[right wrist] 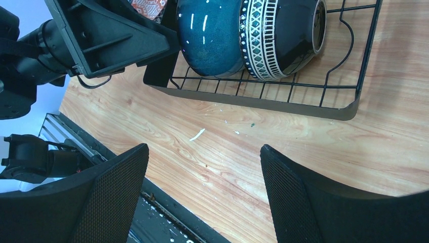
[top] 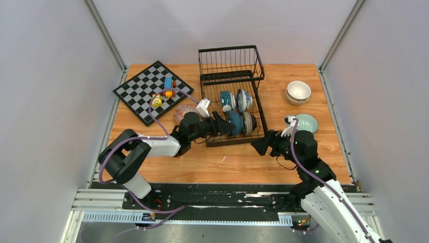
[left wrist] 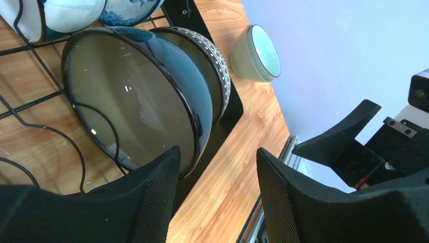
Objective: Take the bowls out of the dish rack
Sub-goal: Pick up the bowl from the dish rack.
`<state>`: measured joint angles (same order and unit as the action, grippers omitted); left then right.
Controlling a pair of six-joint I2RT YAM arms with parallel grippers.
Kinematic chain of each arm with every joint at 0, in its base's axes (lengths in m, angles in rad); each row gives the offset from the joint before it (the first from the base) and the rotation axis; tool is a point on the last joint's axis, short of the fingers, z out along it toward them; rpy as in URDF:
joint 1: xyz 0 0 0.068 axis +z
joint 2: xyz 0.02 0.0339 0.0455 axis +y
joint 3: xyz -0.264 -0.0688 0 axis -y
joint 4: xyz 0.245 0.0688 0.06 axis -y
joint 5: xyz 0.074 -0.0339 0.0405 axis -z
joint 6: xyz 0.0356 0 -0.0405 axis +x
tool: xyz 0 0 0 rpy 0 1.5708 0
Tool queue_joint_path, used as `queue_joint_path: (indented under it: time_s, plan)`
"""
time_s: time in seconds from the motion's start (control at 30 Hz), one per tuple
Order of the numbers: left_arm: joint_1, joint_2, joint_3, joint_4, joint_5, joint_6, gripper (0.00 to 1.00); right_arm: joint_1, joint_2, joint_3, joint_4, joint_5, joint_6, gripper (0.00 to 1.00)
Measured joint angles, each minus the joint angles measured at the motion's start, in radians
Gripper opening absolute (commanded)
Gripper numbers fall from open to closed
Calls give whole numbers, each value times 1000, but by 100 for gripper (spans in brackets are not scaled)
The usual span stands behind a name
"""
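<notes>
The black wire dish rack (top: 258, 109) stands mid-table. It holds a teal-white bowl (top: 227, 100) and a blue-white patterned bowl (top: 244, 99) at the back. At the front stand a dark blue bowl (top: 234, 123) (left wrist: 131, 96) (right wrist: 212, 35) and a dark banded bowl (top: 248, 123) (right wrist: 283, 35). My left gripper (top: 225, 126) (left wrist: 217, 167) is open and empty, one finger by the dark blue bowl's rim. My right gripper (top: 260, 145) (right wrist: 202, 157) is open and empty over bare table near the rack's front right corner.
A mint green bowl (top: 306, 123) (left wrist: 255, 53) and stacked cream-white bowls (top: 298, 92) sit right of the rack. A red-pink patterned bowl (top: 183, 110) sits left of it. A chessboard (top: 139, 88) with toy blocks (top: 167, 86) lies far left.
</notes>
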<state>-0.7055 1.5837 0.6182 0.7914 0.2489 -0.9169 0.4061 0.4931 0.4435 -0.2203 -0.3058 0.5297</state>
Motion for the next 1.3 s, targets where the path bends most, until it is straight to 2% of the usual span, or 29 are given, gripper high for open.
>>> queue_joint_path:
  time_s: [0.23,0.47,0.6,0.93,1.1,1.2,1.3]
  plan:
    - [30,81,1,123,64,-60,49,0,0,0,-1,0,-2,85]
    - [64,200,-2,349,144,-165,41,0,-1,0,-5,0,-7,85]
    - [69,235,-2,412,168,-202,35,0,-4,0,-11,1,-8,85]
    - [72,264,-2,443,176,-221,24,0,-5,0,-13,5,-14,85]
    - [74,275,-2,448,179,-222,12,0,-5,0,-14,12,-15,85]
    - [76,280,-1,456,181,-220,0,0,-5,0,-18,16,-18,85]
    - [77,280,9,463,179,-217,0,0,-5,0,-20,18,-19,85]
